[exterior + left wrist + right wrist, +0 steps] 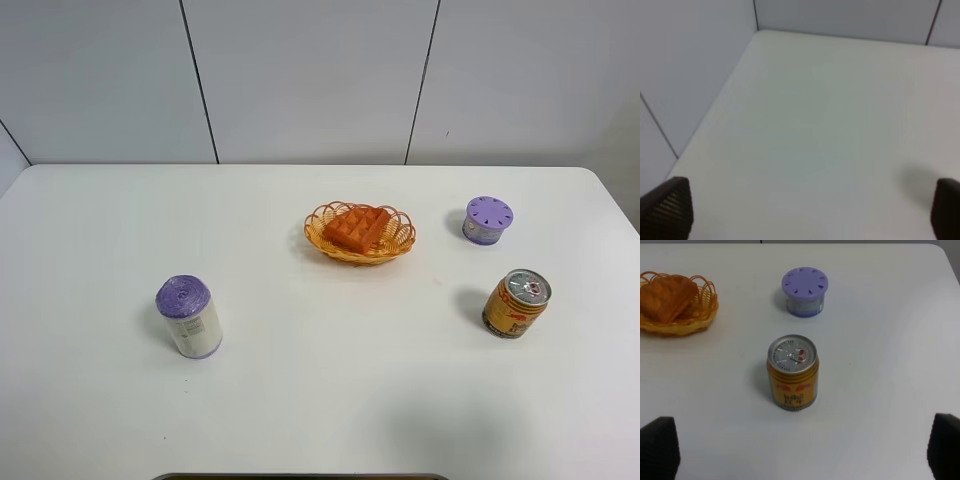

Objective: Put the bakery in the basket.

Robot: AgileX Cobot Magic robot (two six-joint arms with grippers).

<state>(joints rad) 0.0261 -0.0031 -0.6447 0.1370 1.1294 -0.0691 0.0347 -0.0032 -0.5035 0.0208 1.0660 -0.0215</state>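
Observation:
The orange-brown bakery [356, 228] with its grid top lies inside the orange-yellow woven basket [331, 250] at the table's middle. The right wrist view catches the same basket [671, 328] at its edge with the bakery [666, 297] in it. Neither arm shows in the high view. My left gripper [812, 212] hangs open over bare white table near a corner, its dark fingertips [670, 207] far apart with nothing between them. My right gripper [802, 452] is open too, its fingertips [657, 447] wide apart and empty.
A gold drink can [516, 303] stands at the right, seen close in the right wrist view as well [792, 372]. A small purple-lidded tub [487, 219] sits behind it. A white cylinder with a purple cap [188, 316] stands at the left.

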